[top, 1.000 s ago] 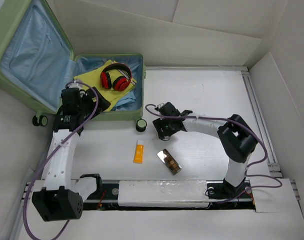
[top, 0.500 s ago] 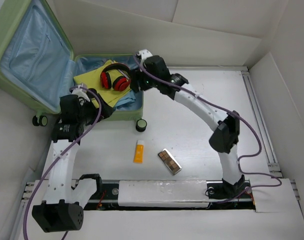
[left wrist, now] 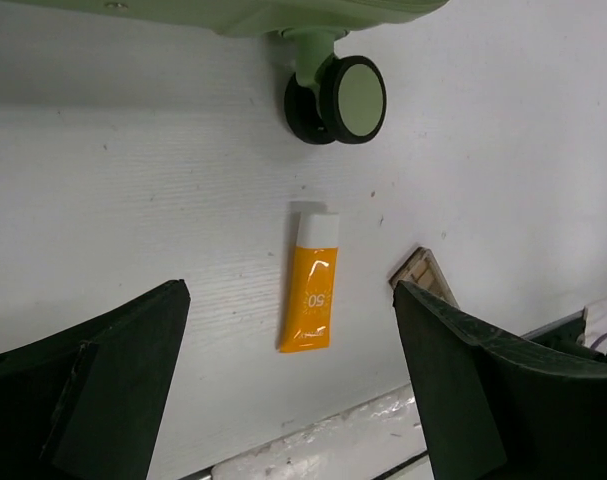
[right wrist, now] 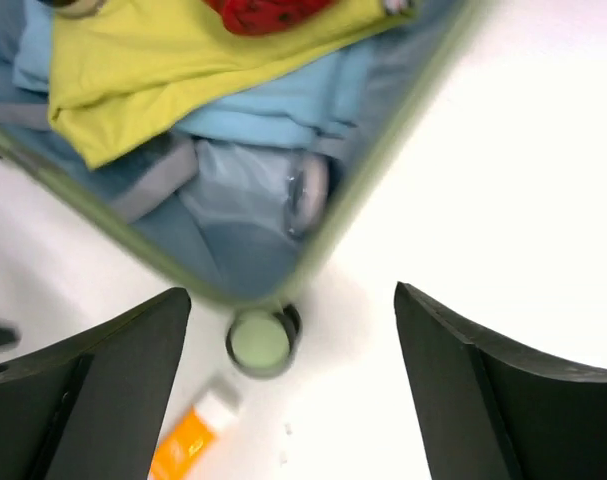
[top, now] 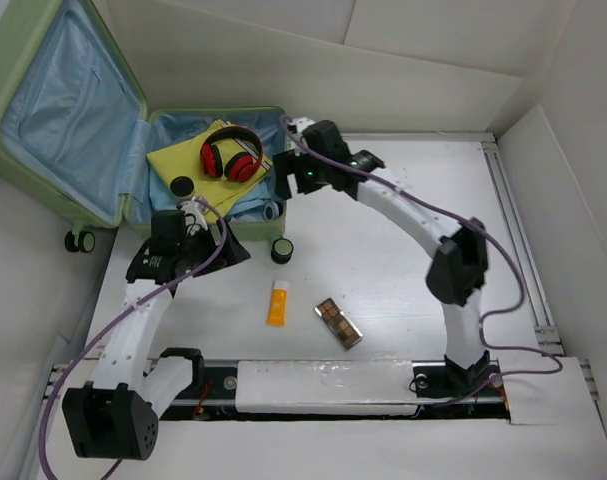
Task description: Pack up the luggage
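two pincers, both spread wide and empty. the left pincer has backed off the luggage, which now sits just ahead of it, and points toward the orange tube. the right pincer has pulled back to the luggage's near corner, and a small clear thing lies just inside the rim below it. the tube looks like the next thing to go in.

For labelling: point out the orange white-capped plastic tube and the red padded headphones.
Orange white-capped plastic tube point(left wrist: 310, 302): left wrist view, on its orange body.
Red padded headphones point(top: 244, 167): top external view, on one ear cup.
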You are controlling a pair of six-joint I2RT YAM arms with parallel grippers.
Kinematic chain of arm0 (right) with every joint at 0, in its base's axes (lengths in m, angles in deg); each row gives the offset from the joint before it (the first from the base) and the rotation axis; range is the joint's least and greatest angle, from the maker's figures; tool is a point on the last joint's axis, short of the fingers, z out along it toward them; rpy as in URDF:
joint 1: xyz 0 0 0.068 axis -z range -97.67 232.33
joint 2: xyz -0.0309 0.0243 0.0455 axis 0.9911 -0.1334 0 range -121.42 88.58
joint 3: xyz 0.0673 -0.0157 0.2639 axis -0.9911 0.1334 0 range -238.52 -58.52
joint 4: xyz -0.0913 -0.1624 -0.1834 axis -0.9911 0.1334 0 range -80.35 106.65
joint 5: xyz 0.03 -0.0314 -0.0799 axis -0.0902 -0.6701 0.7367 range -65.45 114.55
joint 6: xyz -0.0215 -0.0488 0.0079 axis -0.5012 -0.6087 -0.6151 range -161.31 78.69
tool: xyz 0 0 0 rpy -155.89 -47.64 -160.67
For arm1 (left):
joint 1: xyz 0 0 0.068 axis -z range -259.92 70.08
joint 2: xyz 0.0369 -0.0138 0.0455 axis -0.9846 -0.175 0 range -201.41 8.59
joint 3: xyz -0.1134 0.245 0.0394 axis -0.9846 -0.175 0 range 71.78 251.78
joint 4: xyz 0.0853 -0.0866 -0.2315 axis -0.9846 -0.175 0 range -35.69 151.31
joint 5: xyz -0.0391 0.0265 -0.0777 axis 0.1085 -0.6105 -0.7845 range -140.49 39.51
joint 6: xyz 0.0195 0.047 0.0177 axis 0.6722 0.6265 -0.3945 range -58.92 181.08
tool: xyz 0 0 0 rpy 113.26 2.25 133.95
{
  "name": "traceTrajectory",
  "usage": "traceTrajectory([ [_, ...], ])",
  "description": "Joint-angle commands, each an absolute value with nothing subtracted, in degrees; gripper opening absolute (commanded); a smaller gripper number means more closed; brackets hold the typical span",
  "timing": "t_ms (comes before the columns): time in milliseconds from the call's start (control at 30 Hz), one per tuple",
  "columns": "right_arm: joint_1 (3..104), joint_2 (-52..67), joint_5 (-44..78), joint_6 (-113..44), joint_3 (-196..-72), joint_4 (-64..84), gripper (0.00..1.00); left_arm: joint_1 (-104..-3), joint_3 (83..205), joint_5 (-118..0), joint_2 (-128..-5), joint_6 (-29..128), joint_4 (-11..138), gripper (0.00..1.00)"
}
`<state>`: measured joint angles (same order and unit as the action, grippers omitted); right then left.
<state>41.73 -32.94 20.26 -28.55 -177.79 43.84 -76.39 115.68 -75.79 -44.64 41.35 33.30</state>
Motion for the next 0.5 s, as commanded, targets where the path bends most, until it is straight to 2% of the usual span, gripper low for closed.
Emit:
traceTrajectory([
  [0, 43.7, -17.3, 20.3, -29.3, -166.1, 38.0, 0.88, -75.7, 116.1, -78.4, -46.1, 43.4, 34.9, 0.80],
  [100, 44.9, -6.4, 20.9, -29.3, -154.5, 36.1, 0.78, -58.8, 119.1, -65.7, -50.9, 36.1, 37.5, 0.80],
  [133, 44.9, -4.1, 21.4, -29.3, -148.0, 36.1, 0.75, -45.9, 121.1, -59.9, -55.3, 33.5, 37.0, 0.80],
  [200, 44.9, 2.2, 22.0, -29.3, -142.7, 37.8, 0.68, -36.8, 125.0, -46.6, -60.0, 29.0, 33.9, 0.80],
  [233, 44.9, 4.2, 22.8, -29.3, -138.2, 38.7, 0.65, -34.7, 128.1, -44.2, -62.0, 25.0, 32.5, 0.80],
  [267, 44.9, 8.3, 22.8, -29.3, -136.1, 40.1, 0.57, -33.7, 128.8, -42.9, -64.4, 23.7, 31.5, 0.81],
  [333, 44.9, 12.4, 23.5, -28.7, -131.8, 40.7, 0.49, -34.3, 128.3, -42.3, -64.4, 22.7, 31.5, 0.81],
  [400, 44.4, 18.1, 23.5, -28.0, -126.0, 41.2, 0.44, -34.8, 128.3, -41.8, -65.6, 20.9, 31.5, 0.81],
  [467, 44.4, 21.2, 23.5, -27.5, -121.7, 41.7, 0.44, -34.8, 127.8, -41.2, -66.9, 20.2, 29.8, 0.81],
])
